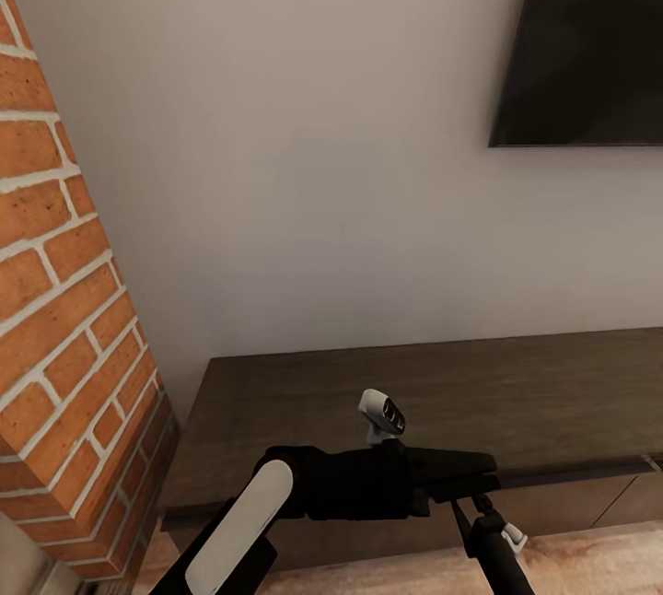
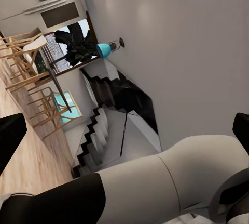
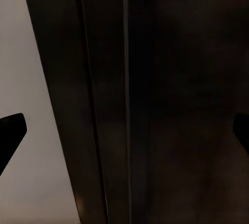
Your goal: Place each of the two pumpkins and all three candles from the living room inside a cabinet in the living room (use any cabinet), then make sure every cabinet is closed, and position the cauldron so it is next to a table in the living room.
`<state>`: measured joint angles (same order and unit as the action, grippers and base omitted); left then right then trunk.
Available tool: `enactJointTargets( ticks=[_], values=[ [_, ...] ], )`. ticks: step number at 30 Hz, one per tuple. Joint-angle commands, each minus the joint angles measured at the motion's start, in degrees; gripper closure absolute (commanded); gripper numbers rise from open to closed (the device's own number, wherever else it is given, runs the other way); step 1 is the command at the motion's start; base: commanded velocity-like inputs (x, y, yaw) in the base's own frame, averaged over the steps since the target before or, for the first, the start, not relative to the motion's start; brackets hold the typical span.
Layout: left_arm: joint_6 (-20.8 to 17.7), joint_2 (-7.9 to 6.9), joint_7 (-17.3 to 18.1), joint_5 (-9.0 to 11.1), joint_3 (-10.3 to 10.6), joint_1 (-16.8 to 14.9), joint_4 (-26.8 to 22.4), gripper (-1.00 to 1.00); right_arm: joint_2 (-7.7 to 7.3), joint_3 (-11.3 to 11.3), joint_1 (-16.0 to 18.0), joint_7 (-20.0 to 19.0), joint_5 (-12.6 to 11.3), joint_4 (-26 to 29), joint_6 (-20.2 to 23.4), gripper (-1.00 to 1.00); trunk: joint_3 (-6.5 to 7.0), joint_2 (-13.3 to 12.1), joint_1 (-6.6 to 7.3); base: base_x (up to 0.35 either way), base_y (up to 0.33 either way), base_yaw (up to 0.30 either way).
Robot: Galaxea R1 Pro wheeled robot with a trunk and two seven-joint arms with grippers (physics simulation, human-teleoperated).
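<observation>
One cabinet (image 1: 442, 402) stands against the pale wall (image 1: 304, 162), just right of a brick column (image 1: 64, 319) and below a dark screen (image 1: 589, 33); its drawer fronts look shut and its top is bare. Left arm (image 1: 249, 521) reaches across its front edge. Both wrist views show dark fingers (image 2: 10, 135) (image 3: 10, 130) spread wide, holding nothing.

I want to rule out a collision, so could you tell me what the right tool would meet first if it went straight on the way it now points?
Most likely the cabinet: the right wrist view looks straight at its dark wood between the open fingertips, seemingly close, though depth is unclear.
</observation>
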<state>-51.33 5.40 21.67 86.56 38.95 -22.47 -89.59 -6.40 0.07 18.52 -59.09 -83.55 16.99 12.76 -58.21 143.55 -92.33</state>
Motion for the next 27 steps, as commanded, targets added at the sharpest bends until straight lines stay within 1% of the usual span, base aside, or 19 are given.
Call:
enactJointTargets(
  ticks=[1,12,13,27],
  values=[
    [-0.2,0.03,0.2,-0.1,0.0,0.0,0.0,-1.0,0.01,0.0,0.0,-0.2,-0.4,0.0,0.6,-1.0,-0.05,0.0,0.01,0.0,0.0,0.0],
    [-0.2,0.05,0.2,-0.1,0.0,0.0,0.0,-1.0,-0.01,0.0,0.0,-0.1,-0.4,0.0,0.6,-1.0,-0.05,0.0,0.01,0.0,0.0,0.0],
    [-0.2,0.05,0.2,-0.1,0.0,0.0,0.0,-1.0,-0.02,0.0,0.0,-0.1,-0.4,0.0,0.6,1.0,-0.05,0.0,0.01,0.0,0.0,0.0],
    [-0.2,0.05,0.2,-0.1,0.0,0.0,0.0,-1.0,-0.02,0.0,0.0,-0.1,-0.4,0.0,0.9,1.0,-0.05,0.0,0.01,0.0,0.0,0.0]
  ],
)
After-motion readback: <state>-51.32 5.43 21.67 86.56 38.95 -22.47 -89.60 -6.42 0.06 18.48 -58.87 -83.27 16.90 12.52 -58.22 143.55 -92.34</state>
